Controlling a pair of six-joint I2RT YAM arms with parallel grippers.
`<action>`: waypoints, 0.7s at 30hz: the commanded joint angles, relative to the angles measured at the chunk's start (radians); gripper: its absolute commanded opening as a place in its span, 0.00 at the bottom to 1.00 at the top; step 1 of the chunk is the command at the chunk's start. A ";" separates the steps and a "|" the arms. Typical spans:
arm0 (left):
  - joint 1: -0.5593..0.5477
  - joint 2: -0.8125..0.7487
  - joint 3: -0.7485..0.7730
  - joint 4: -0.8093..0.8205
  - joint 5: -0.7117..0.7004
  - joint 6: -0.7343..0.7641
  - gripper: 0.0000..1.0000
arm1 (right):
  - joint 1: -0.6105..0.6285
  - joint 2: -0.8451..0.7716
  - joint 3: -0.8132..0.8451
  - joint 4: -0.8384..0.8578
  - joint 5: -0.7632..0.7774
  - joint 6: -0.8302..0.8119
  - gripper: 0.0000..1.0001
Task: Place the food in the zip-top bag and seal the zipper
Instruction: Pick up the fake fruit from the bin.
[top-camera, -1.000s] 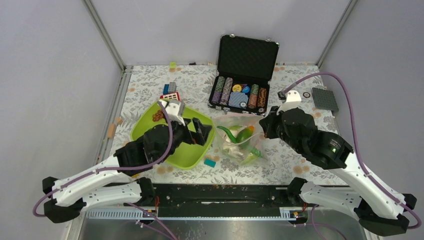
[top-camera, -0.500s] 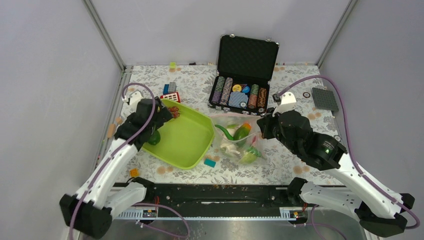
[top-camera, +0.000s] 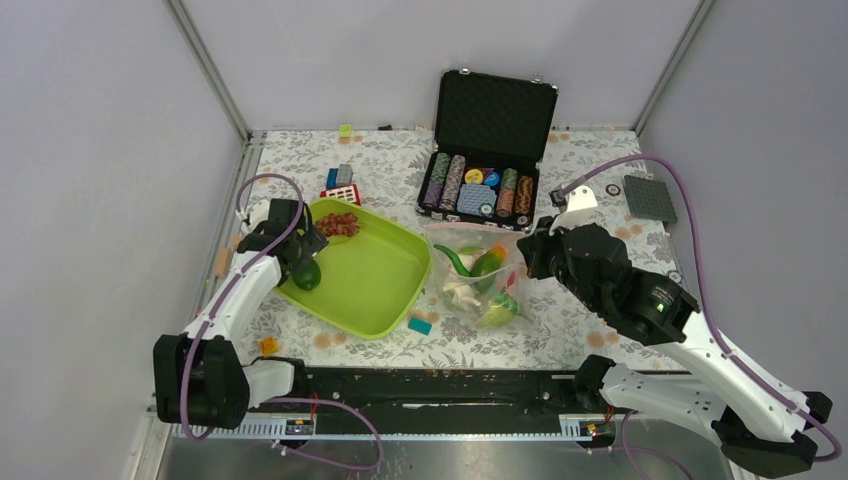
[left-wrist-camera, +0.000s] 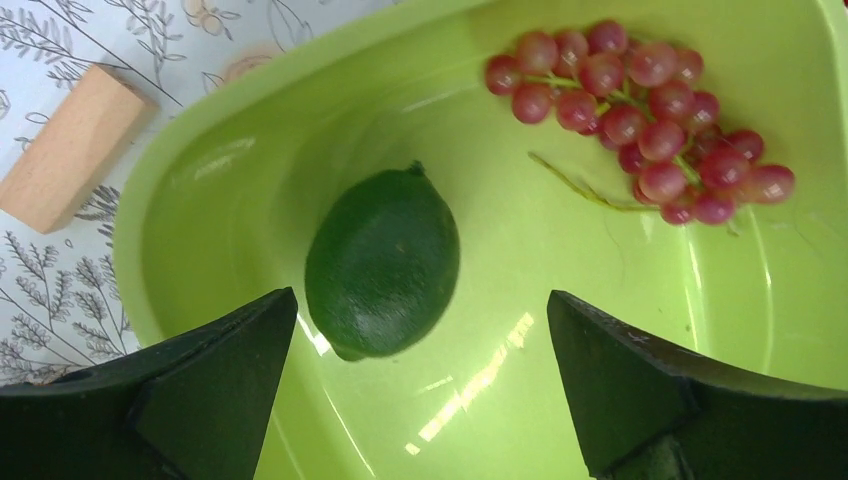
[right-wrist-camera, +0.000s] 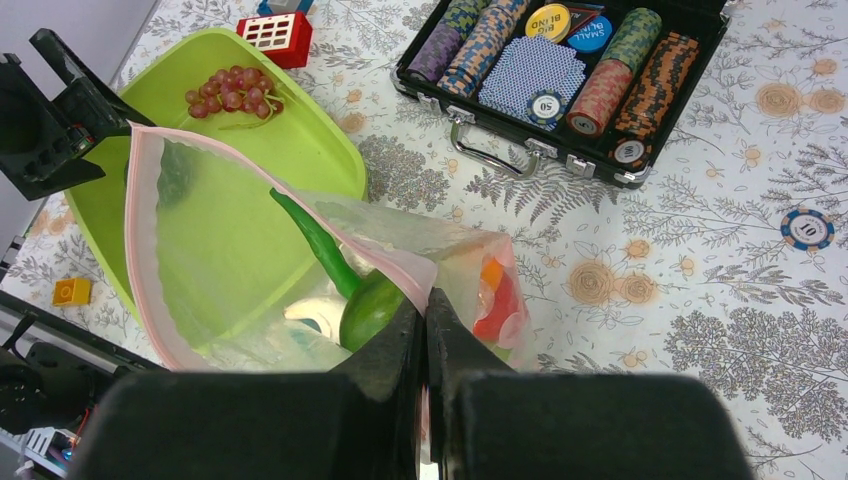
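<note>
Top external, chip case (top-camera: 497, 108) beside bag (top-camera: 437, 298)

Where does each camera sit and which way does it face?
Top: above and behind the robot, facing down on the table; left arm and right arm show.
Left wrist: over the tray, facing down at the dark green fruit and grapes; open left pincer shows.
Right wrist: above the bag, facing tray and chip case; right pincer shut on the pink strip.
Shared: both wrist views show the grapes.
</note>
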 joint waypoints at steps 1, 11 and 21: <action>0.043 0.010 -0.044 0.110 0.008 0.035 0.97 | -0.008 -0.009 0.001 0.050 0.035 -0.006 0.00; 0.044 0.118 -0.053 0.193 0.079 0.062 0.82 | -0.007 0.002 0.007 0.043 0.018 -0.003 0.00; 0.044 0.172 -0.088 0.246 0.108 0.061 0.80 | -0.007 0.005 -0.004 -0.004 0.011 -0.009 0.00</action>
